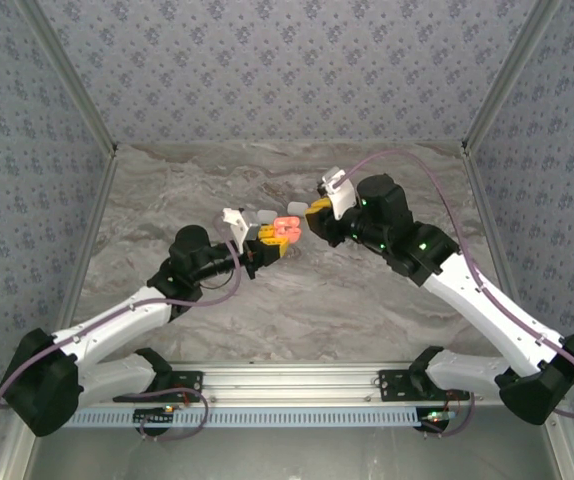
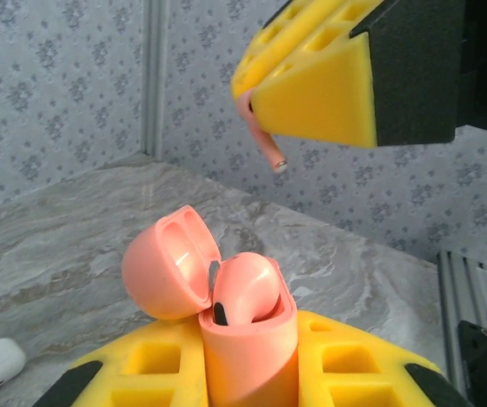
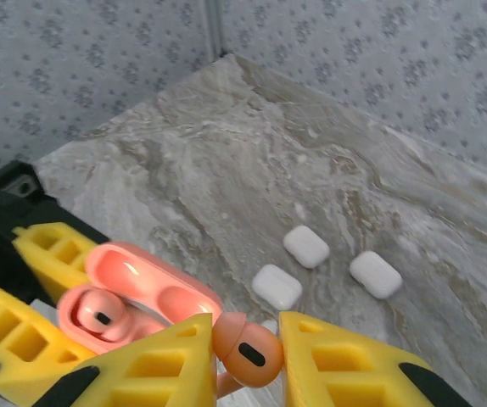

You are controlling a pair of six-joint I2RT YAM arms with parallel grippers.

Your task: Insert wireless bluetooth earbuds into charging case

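left fingers (image 2: pixel 379 352): clenched on open orange-pink charging case (image 2: pixel 248 356) — one earbud (image 2: pixel 243 288) seated inside
right fingers (image 3: pixel 371 352): pinching second orange-red earbud (image 3: pixel 245 349)
desk (image 3: pixel 226 170): three white cases (image 3: pixel 305 246)

orange-red charging case (image 2: pixel 248 356): smooth moulded plastic, glossy inside the lid, satin outside. orange-red earbud (image 3: pixel 245 350): the same smooth plastic, faint sheen. yellow gripper fingers (image 3: pixel 311 335): matt, pocketed plastic, slightly grainy. white cases (image 3: pixel 305 246): smooth satin plastic. table (image 3: pixel 252 170): marble-patterned, matt. rail (image 1: pixel 287 378): pale bare metal, dull shine. walls (image 1: pixel 267 60): matt printed covering.
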